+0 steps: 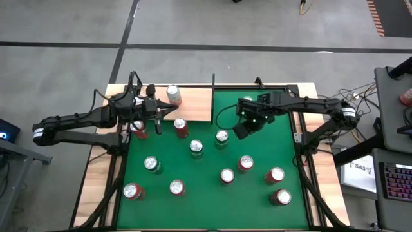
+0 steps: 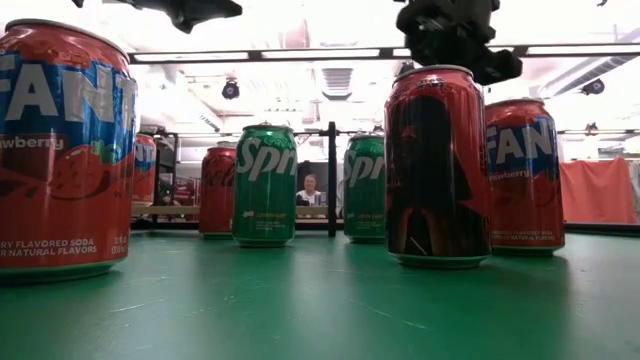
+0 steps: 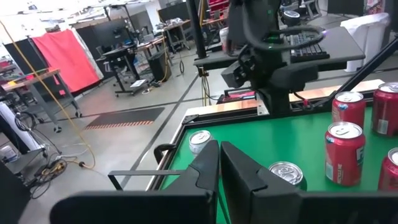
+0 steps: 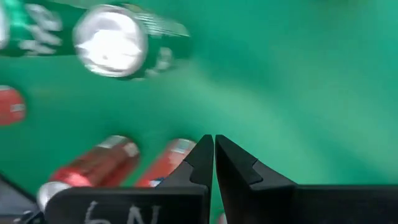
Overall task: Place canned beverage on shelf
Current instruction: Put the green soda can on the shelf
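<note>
A whitish-silver canned beverage (image 1: 172,95) stands on the pale wood shelf (image 1: 196,106) at the table's back left. Several more red and green cans stand on the green felt, among them a red can (image 1: 181,127) and a green can (image 1: 221,137). My left gripper (image 1: 158,117) hovers at the shelf's front edge, shut and holding nothing; its wrist view shows the fingertips (image 3: 219,163) pressed together. My right gripper (image 1: 241,130) hangs over the felt just right of the green can, also shut and holding nothing (image 4: 213,155).
Thin black rods (image 1: 213,84) rise at the shelf's corners. Big red cans (image 2: 60,150) (image 2: 437,165) and green cans (image 2: 264,185) crowd the low view. Desks, cables and equipment fill the room beyond; a person shows far behind the table.
</note>
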Controlling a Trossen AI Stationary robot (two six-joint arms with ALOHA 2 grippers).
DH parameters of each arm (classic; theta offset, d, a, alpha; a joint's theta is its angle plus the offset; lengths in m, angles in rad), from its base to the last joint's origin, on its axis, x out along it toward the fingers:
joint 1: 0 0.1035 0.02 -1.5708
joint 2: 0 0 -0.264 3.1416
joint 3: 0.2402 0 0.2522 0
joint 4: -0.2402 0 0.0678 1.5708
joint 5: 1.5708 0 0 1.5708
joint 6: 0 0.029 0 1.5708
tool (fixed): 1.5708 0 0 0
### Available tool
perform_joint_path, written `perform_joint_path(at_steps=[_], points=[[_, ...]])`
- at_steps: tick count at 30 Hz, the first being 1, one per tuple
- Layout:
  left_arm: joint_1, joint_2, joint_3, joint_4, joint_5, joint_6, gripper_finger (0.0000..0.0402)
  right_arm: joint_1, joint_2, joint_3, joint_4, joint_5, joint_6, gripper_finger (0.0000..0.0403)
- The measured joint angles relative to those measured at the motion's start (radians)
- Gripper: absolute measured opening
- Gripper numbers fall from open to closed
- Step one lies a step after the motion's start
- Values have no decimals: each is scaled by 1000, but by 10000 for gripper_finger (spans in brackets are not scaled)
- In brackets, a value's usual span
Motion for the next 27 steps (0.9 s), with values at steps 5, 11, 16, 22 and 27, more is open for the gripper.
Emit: perform_joint_path(at_steps=[5,11,16,22,27], points=[[0,0,-1,5,1,-29,0,63,20,0,205,72,-35,9],[0,0,-2,7,2,-45,0,88,53,0,330,114,-249,9],[0,0,-2,9,3,-65,0,90,55,0,334,117,-512,9],[0,3,-2,15,6,-71,0,91,52,0,359,116,-563,27],[0,21,-2,22,6,-71,0,93,68,-10,350,119,-534,107]])
